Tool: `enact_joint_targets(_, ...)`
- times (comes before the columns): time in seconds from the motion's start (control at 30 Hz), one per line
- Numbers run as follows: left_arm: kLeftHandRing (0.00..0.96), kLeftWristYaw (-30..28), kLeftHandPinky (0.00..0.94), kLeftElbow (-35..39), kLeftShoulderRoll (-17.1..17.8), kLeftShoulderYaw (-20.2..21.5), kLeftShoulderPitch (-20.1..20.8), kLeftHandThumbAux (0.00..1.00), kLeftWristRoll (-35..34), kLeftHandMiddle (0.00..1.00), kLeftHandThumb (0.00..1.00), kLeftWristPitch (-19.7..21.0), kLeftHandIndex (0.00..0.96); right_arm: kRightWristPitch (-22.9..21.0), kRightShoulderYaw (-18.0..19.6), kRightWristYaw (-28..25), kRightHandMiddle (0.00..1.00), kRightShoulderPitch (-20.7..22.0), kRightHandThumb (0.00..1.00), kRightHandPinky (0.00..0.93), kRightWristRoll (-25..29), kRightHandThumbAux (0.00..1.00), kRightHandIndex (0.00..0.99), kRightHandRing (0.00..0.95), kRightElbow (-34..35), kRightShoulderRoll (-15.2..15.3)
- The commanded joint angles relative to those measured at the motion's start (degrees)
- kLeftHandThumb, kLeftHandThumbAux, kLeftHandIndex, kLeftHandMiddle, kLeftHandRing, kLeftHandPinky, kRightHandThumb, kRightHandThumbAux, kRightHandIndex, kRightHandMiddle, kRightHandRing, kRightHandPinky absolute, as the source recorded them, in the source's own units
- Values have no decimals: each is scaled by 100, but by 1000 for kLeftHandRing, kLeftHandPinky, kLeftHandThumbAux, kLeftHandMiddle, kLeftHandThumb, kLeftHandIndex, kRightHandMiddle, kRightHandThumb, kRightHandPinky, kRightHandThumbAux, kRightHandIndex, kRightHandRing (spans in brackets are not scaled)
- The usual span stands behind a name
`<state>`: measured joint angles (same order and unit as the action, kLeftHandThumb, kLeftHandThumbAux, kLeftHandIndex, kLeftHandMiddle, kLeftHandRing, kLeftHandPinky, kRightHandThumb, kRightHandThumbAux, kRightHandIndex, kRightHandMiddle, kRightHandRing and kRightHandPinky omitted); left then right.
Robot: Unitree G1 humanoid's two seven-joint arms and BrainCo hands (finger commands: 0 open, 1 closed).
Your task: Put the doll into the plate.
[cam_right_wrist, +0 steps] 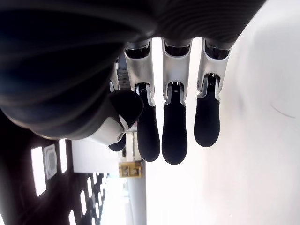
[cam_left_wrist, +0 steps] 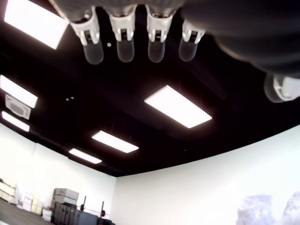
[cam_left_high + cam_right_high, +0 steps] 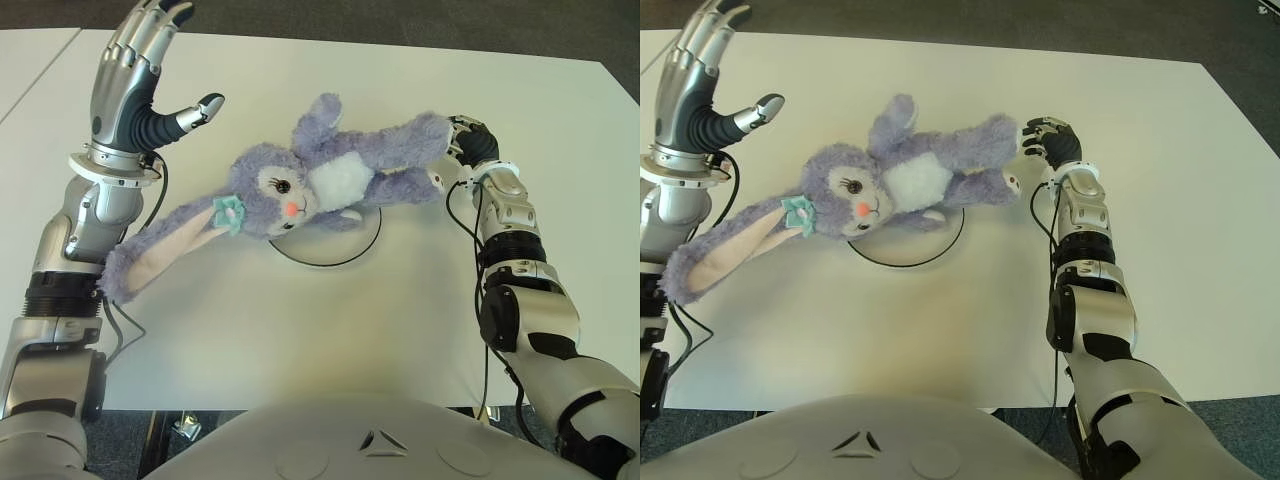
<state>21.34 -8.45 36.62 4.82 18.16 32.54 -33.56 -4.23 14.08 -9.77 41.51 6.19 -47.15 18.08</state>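
A purple plush bunny doll [image 3: 335, 180] lies on its back across the white plate [image 3: 330, 264], of which only the dark rim's near arc shows. Its head and chest cover the plate. One long ear [image 3: 160, 255] trails toward my left forearm. My left hand [image 3: 140, 70] is raised at the table's far left, fingers spread and holding nothing; its fingertips [image 2: 125, 49] point at the ceiling in the left wrist view. My right hand [image 3: 468, 140] sits just beside the doll's leg [image 3: 420, 135]. Its fingers [image 1: 174, 131] hang relaxed with nothing between them.
The white table [image 3: 300, 340] stretches around the plate. Its far edge meets dark floor [image 3: 400, 20]. A second white surface [image 3: 30, 60] adjoins at the far left. A black cable [image 3: 478, 240] runs along my right forearm.
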Motion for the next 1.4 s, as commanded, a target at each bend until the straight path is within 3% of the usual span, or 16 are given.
enact_joint_targets(0.03,0,-416,0,530,-25,293,-262,249,-311,0,222,486,0,-99,14,-31,473,3,837,525,80,682,422,546,-104,23)
enact_joint_targets(0.27,0,-982,0,809,41,784,-444,291,-981,0,162,1017,0,-96,10,-27,473,15,836,519,69,683,420,543,-138,24)
enact_joint_targets(0.37,0,-840,0,756,-134,909,-282,312,-1076,0,137,1159,0,-84,6,-32,474,20,836,523,64,683,419,546,-171,25)
enact_joint_targets(0.6,0,-643,0,284,-558,963,183,389,-1609,0,94,871,0,-54,7,-49,473,19,835,522,76,684,418,545,-209,24)
enact_joint_targets(0.73,0,-1037,0,-26,-784,1118,376,409,-2474,0,85,1029,0,-24,26,-49,472,23,836,521,98,683,420,544,-197,1)
enact_joint_targets(0.87,0,-1308,1,-646,-748,1224,476,421,-2878,0,91,797,0,-3,38,-46,470,26,837,524,108,683,425,543,-184,-2)
enact_joint_targets(1.17,0,-2027,49,-441,-883,1261,519,454,-3745,0,173,1181,0,144,45,-33,471,17,837,525,128,683,424,545,-42,-81)
enact_joint_targets(1.27,0,-2003,97,-308,-1088,1259,682,463,-4010,0,207,1620,0,182,35,31,470,51,837,523,121,683,426,544,-16,-134)
enact_joint_targets(1.4,0,-2003,145,-333,-1213,1342,723,485,-4232,0,237,1808,0,232,33,70,469,81,837,516,122,683,428,541,-14,-183)
